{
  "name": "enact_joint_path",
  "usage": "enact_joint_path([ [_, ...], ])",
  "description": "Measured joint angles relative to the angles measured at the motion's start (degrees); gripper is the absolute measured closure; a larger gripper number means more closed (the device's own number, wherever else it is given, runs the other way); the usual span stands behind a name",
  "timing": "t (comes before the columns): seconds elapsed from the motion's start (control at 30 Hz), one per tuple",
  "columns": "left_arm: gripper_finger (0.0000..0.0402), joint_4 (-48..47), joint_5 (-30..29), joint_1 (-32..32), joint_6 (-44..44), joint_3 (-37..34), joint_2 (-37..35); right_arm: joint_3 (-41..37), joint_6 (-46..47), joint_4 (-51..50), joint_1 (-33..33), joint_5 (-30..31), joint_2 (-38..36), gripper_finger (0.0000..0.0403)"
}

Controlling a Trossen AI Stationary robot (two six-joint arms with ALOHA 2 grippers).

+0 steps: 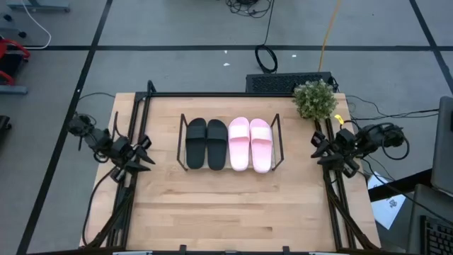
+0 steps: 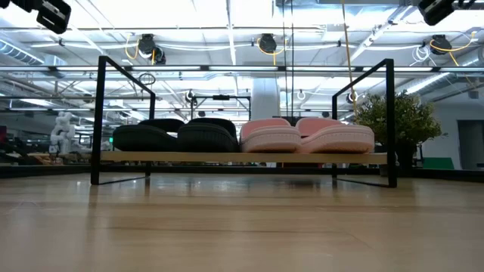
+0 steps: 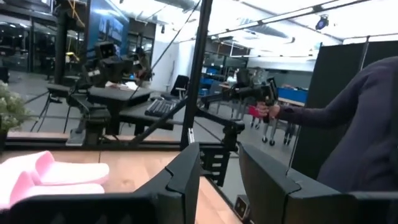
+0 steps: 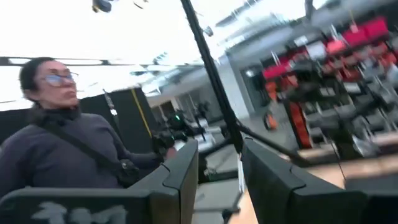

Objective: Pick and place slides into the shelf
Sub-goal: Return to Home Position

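All four slides are on the shelf (image 2: pixel 227 157) in the middle of the table (image 1: pixel 226 212). The black pair (image 1: pixel 207 144) is on the left and the pink pair (image 1: pixel 250 144) on the right, side by side inside the wire frame. So I judge the placing done, with only the homing to finish.

My left arm (image 1: pixel 117 150) is at the table's left edge and my right arm (image 1: pixel 350 142) at the right edge, both well apart from the shelf. Each wrist view shows its jaws apart with nothing between them.

To home cleanly I would fold each arm straight back along its own side, kept high and never swinging inward over the frame, since a bump there could shake the slides loose. On the right I would mind the plant (image 1: pixel 315 100) just beyond the arm, toward the far corner. A person (image 4: pixel 56 149) shows beyond the table in the wrist views, so I would go slowly until I know they are clear.
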Motion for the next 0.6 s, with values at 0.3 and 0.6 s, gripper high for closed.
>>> enact_joint_path([
  [0.3, 0.0289, 6.6, 1.3, 0.0, -1.6, -6.9, 0.0, -6.3, 2.3, 4.3, 0.0, -1.9, -2.1, 0.0287],
  [0.6, 0.0289, 6.6, 4.6, 0.0, -5.2, -11.1, 0.0, -18.5, 5.3, 19.0, 0.0, -4.2, -2.2, 0.0287],
])
